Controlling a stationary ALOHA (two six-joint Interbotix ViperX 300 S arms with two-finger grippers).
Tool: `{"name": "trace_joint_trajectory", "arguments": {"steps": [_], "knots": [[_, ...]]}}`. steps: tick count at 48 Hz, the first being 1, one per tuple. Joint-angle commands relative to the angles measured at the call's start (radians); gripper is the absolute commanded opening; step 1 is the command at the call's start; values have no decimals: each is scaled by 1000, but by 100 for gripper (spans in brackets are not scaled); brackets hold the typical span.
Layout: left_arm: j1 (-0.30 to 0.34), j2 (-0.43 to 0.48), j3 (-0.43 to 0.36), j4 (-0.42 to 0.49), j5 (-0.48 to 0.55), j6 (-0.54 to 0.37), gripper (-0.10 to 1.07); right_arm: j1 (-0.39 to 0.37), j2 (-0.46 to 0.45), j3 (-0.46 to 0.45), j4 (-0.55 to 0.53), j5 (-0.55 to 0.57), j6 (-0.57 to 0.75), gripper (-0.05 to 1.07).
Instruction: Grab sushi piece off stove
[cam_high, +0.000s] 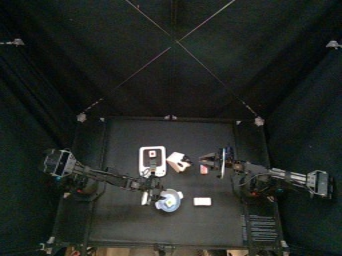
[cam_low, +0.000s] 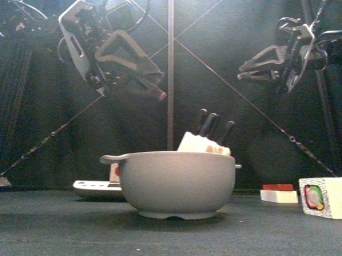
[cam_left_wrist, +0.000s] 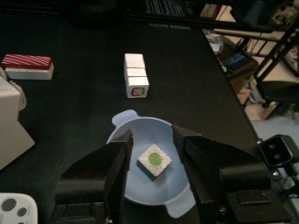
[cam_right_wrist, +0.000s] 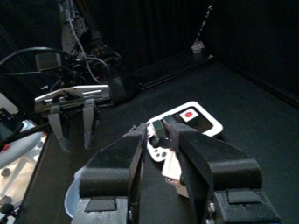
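Sushi piece (cam_left_wrist: 156, 160), a white cube with a green centre, lies inside the blue-white bowl (cam_left_wrist: 122, 122) near the table's (cam_high: 120, 140) front edge. Left gripper (cam_left_wrist: 156, 144) hangs over the bowl, jaws spread wide on either side of the piece, released. Stove (cam_right_wrist: 193, 118) sits nearer the table's middle. Right gripper (cam_right_wrist: 162, 131) is to the right of it, jaws apart, grasping nothing.

one stove (cam_high: 152, 157), one bowl (cam_left_wrist: 126, 133), four sushi pieces, two claws.
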Motion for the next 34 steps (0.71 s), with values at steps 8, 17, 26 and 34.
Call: {"name": "trace_joint_trajectory", "arguments": {"steps": [8,17,26,34], "knots": [[190,-52,-86,-259,307,2,80,-3,3,-8,3,-6,2,68],[319,-46,-146,-284,479,-3,80,-5,3,-6,3,-6,2,68],[417,-20,-227,-265,732,-12,80,-6,3,-3,2,-6,2,68],[442,40,-295,-135,885,-91,80,-8,3,-3,3,-6,3,68]]}}
